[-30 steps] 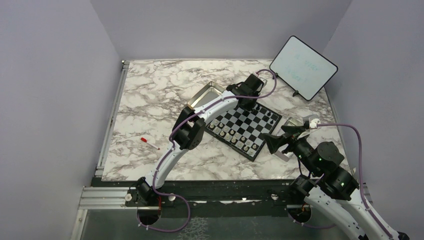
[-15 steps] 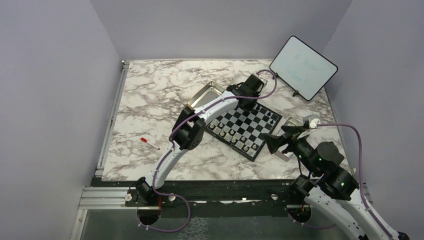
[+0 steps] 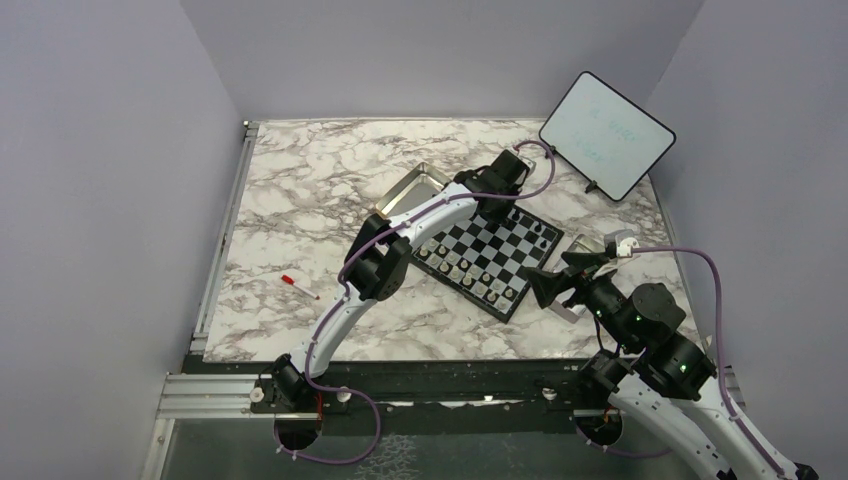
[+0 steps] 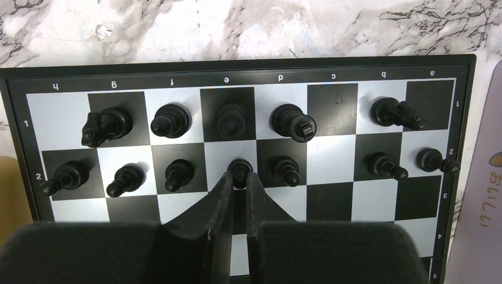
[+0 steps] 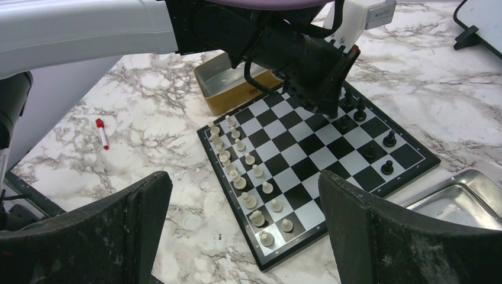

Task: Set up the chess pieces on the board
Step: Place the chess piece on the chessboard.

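Observation:
The board (image 3: 490, 250) lies mid-table, and also shows in the left wrist view (image 4: 331, 201) and the right wrist view (image 5: 308, 165). Black chess pieces fill most of its two far rows: a knight (image 4: 106, 125), a bishop (image 4: 170, 120), pawns (image 4: 125, 179) and others. Pale pieces (image 5: 240, 171) fill the two near rows. My left gripper (image 4: 239, 174) is over the far rows, shut on a black pawn (image 4: 240, 167) that stands on a white second-row square. It also shows in the top view (image 3: 512, 208). My right gripper (image 5: 243, 177) is wide open and empty, above the table off the board's near right corner (image 3: 548, 285).
A gold tin (image 3: 408, 192) sits to the left of the board's far corner. A silver tray (image 5: 462, 201) lies to the right of the board. A red marker (image 3: 298, 287) lies at the left. A white tablet (image 3: 606, 133) stands at the back right.
My left wrist has shifted slightly over the board's far rows. The right arm has barely moved.

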Controlling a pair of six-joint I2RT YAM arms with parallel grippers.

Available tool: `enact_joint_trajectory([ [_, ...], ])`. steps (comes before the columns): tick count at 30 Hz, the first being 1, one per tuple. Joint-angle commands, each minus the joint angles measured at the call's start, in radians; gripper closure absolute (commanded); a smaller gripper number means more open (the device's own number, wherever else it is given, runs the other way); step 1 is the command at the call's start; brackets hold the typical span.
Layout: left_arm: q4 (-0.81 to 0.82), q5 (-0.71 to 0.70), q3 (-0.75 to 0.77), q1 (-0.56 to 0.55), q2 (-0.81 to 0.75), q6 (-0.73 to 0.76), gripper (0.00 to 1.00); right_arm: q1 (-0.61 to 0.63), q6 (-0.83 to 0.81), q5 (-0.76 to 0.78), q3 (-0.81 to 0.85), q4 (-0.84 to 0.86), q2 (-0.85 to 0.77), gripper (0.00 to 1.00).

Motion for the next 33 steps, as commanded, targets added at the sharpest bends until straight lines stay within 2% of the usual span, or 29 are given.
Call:
enact_joint_trajectory([
  [1, -0.009, -0.041, -0.010, -0.008, -0.054, 0.001, 0.88, 0.005, 0.001, 0.025, -0.005, 0.000, -0.007, 0.00],
  [12, -0.009, -0.052, -0.011, -0.008, -0.049, 0.005, 0.87, 0.005, 0.001, 0.026, -0.007, 0.000, -0.008, 0.00],
  [24, -0.008, -0.007, -0.005, -0.008, -0.079, 0.000, 0.67, 0.005, 0.002, 0.027, -0.011, 0.005, -0.007, 0.00],
  [33, -0.004, 0.030, -0.044, -0.008, -0.164, -0.013, 0.61, 0.004, -0.001, 0.027, -0.016, 0.008, 0.000, 0.00],
])
